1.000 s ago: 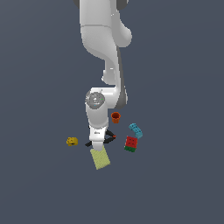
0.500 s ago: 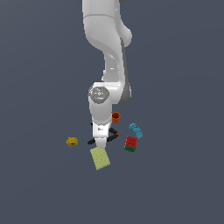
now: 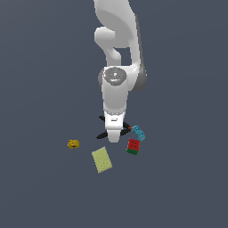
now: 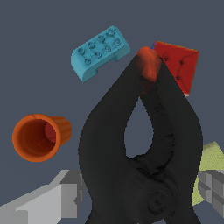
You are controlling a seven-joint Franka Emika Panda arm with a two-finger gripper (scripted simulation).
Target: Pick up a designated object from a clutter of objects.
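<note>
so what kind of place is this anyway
A simulated test scene, not a real room: a flat grey surface with no walls, a white arm, and small props such as a black clamp and a cyan brick.

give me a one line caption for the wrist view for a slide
Wrist camera close over the black clamp, gripper fingers on either side, with an orange cup, blue brick and red block nearby.
</note>
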